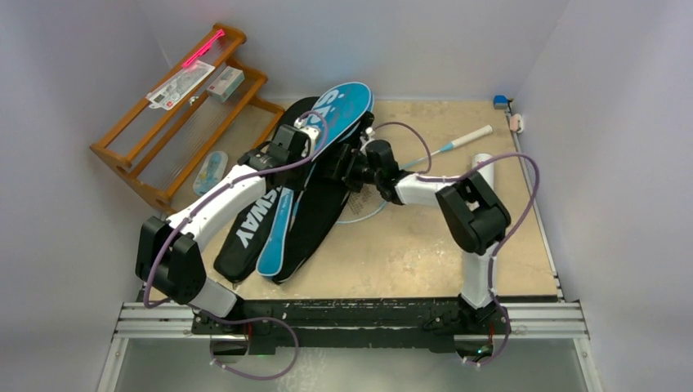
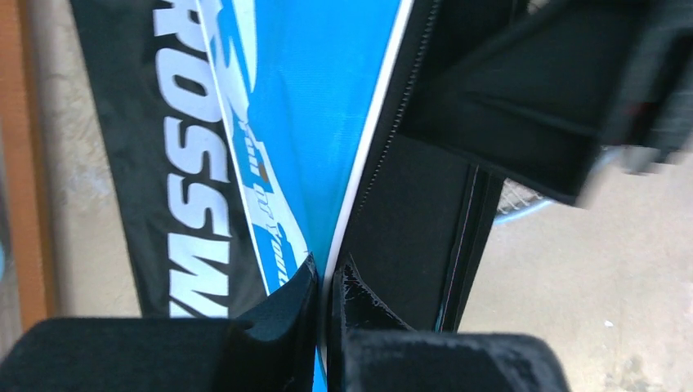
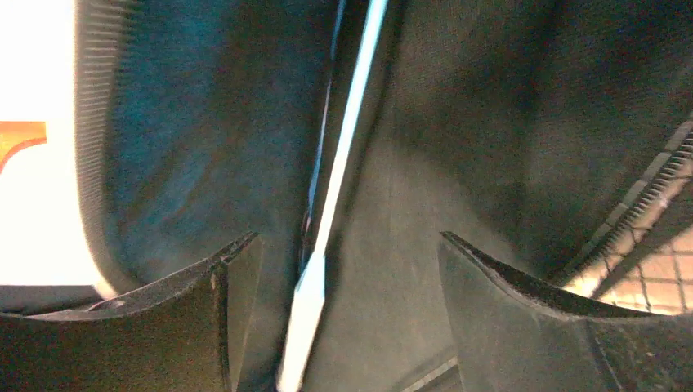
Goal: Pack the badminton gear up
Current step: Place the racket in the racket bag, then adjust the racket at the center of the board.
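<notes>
The blue "SPORT" cover point(image 1: 347, 100) is lifted at its wide end and lies over a black cover. My left gripper point(image 1: 306, 135) is shut on the blue cover's white-piped edge point(image 2: 351, 204), the fingertips point(image 2: 325, 273) pinching it. The black "CROSSWAY" cover point(image 1: 243, 224) lies to the left, flat on the table. My right gripper point(image 1: 342, 166) stands open against the cover's dark underside point(image 3: 458, 147), with a racket's white shaft point(image 3: 331, 237) passing loose between its fingers point(image 3: 237, 269). The light-blue racket point(image 1: 445, 147) lies behind, its head point(image 1: 364, 214) partly under the covers. A white tube point(image 1: 484, 160) shows behind the right arm.
A wooden rack point(image 1: 163, 131) stands at the back left with small packaged items point(image 1: 225, 82) and a pink stick point(image 1: 203, 49) on it. A pale blue packet point(image 1: 211, 171) lies beside the rack. Small blue and white objects point(image 1: 507, 110) sit at the back right corner.
</notes>
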You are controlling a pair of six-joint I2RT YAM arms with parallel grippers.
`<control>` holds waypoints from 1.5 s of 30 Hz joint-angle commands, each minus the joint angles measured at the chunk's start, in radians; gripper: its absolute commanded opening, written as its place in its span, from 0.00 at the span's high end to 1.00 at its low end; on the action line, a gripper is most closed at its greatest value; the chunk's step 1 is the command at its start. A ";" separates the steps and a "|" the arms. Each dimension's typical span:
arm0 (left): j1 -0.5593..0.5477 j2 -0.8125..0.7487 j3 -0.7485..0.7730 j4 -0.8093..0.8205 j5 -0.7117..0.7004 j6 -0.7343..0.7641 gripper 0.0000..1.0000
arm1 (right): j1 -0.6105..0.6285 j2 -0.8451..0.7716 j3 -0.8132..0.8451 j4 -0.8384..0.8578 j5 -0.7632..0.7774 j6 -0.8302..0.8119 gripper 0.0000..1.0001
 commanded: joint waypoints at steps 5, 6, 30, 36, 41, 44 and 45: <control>0.035 -0.012 0.039 0.014 -0.190 -0.063 1.00 | -0.111 -0.224 -0.039 -0.267 -0.003 -0.152 0.23; 0.039 -0.008 0.040 0.012 -0.189 -0.065 1.00 | -0.130 -0.238 -0.046 -0.297 0.005 -0.156 0.23; 0.045 0.003 0.046 0.013 -0.143 -0.059 1.00 | -0.411 0.019 0.400 -1.003 0.670 0.091 0.39; 0.044 0.002 0.046 0.012 -0.136 -0.058 1.00 | -0.416 0.142 0.539 -1.106 0.732 0.110 0.41; 0.044 0.001 0.046 0.012 -0.134 -0.058 1.00 | -0.419 0.194 0.564 -1.108 0.749 0.112 0.47; 0.044 0.002 0.046 0.012 -0.134 -0.057 1.00 | -0.421 0.219 0.581 -1.090 0.739 0.088 0.59; 0.044 0.002 0.046 0.012 -0.133 -0.057 1.00 | -0.421 0.224 0.592 -1.078 0.732 0.066 0.67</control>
